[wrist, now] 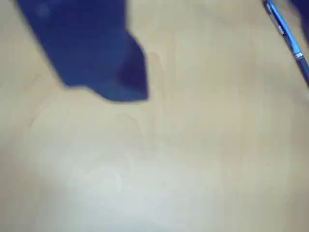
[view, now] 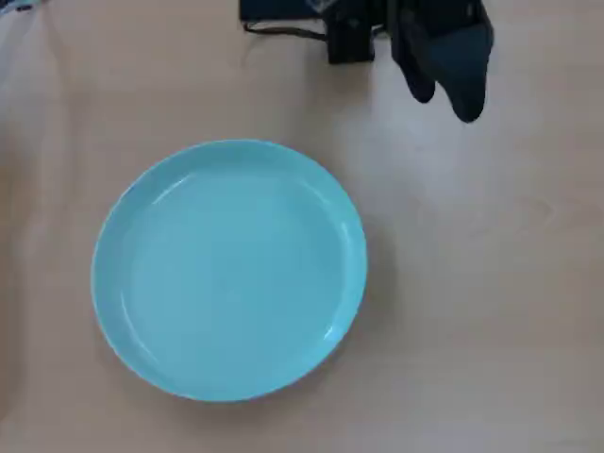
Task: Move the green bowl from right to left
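A pale, light-wood table (view: 491,283) is seen in the overhead view, filling the picture from edge to edge, with faint grain lines and a soft shine across it. In the wrist view the same tan surface is shown blurred, brighter toward the lower middle. A thin blue pen (wrist: 285,31) is seen slanting across the upper right corner of the wrist view.

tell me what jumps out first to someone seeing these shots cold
The green bowl dominates the overhead view: a big, glossy, empty turquoise dish sitting left of centre on the pale wooden table. Next comes the dark gripper at the top edge, up and to the right of the bowl and well clear of it. In the wrist view only blurred blue fingers and a blue pen on the table show, with no bowl in sight.
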Motion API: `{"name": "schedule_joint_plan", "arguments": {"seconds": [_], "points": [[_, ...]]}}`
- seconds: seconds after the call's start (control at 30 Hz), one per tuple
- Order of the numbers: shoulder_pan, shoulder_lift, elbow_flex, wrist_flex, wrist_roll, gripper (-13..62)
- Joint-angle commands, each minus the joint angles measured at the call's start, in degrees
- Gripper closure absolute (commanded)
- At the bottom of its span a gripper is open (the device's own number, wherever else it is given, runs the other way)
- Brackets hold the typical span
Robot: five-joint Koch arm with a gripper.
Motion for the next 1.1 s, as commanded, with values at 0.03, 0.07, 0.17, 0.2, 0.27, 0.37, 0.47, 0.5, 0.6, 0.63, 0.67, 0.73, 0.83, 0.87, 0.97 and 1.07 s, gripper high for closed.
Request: {"name": "schedule_joint_plan", "arguments": {"seconds": [0.03, 0.07, 0.17, 0.2, 0.27, 0.37, 0.47, 0.5, 0.6, 0.63, 0.67, 0.73, 0.83, 0.87, 0.97, 1.07], "points": [[-0.4, 1.6, 9.2, -9.6, 0.4, 10.1], [-0.4, 1.6, 9.2, -9.6, 0.4, 10.1], [-0.4, 1.6, 9.2, -9.6, 0.4, 10.1], [-0.4, 1.6, 9.2, -9.6, 0.4, 10.1], [-0.4, 1.6, 9.2, -9.6, 0.4, 10.1], [-0.4, 1.6, 9.2, -9.6, 0.4, 10.1], [-0.4, 1.6, 9.2, -9.6, 1.2, 10.1], [-0.2, 1.6, 9.2, -9.5, 2.3, 10.1], [0.4, 1.7, 9.3, -9.2, 6.9, 10.1], [0.9, 1.8, 9.2, -9.2, 8.9, 10.1], [1.3, 1.8, 9.2, -9.1, 10.8, 10.1], [2.7, 2.0, 9.2, -9.0, 15.2, 10.1], [6.3, 2.1, 9.4, -8.6, 21.7, 10.1], [7.8, 2.2, 9.6, -8.3, 23.8, 10.1], [12.5, 2.7, 10.5, -4.7, 29.4, 10.1], [16.9, 3.3, 10.7, -0.5, 35.6, 10.1]]}}
